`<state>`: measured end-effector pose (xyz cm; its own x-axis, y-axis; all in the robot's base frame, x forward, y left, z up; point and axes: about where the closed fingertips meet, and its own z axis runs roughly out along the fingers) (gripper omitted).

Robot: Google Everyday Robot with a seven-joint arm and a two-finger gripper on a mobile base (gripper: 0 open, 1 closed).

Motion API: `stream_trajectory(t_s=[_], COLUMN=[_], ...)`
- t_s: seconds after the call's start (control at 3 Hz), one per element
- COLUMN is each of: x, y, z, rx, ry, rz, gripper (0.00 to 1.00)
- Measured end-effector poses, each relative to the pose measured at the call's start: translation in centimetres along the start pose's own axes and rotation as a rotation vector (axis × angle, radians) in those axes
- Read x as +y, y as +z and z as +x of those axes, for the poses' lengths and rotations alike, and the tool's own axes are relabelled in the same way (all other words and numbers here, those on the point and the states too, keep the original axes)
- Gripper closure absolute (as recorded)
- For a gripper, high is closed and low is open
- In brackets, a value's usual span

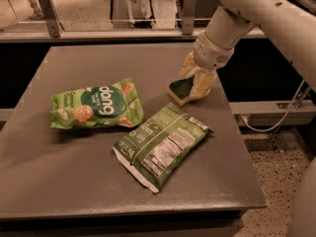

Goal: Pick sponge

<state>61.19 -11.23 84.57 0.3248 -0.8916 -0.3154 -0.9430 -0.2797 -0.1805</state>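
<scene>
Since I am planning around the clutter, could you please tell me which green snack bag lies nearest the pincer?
The bag showing its nutrition label is nearest the pincer, which is at the sponge. The Dang bag lies farther off.

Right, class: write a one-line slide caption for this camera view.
Robot claw grips the sponge at the grey table, near a green dang bag and a label-up snack bag.

Tabletop [59,181] flat grey-brown. At 2 o'clock, cream-yellow gripper [192,84] on a white arm [266,14], at the sponge [179,89]: dark green top, pale yellow edge. At 9 o'clock, dang snack bag [96,105]: bright green, white lettering on a dark green oval, tan chip pictures. Toward 5 o'clock, second bag [160,144]: darker green, white nutrition panel, black print. Floor [276,191] speckled beige.
</scene>
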Motion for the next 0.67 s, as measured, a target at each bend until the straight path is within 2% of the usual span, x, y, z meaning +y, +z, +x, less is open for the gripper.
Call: stream_trajectory(t_s=[0.33, 0.67], x=[-0.1, 0.3], y=[0.2, -2.5], z=[0.0, -1.0], rx=[-0.001, -0.076], ry=[-0.001, -0.026], rz=[0.001, 0.064], gripper=[0.95, 1.0])
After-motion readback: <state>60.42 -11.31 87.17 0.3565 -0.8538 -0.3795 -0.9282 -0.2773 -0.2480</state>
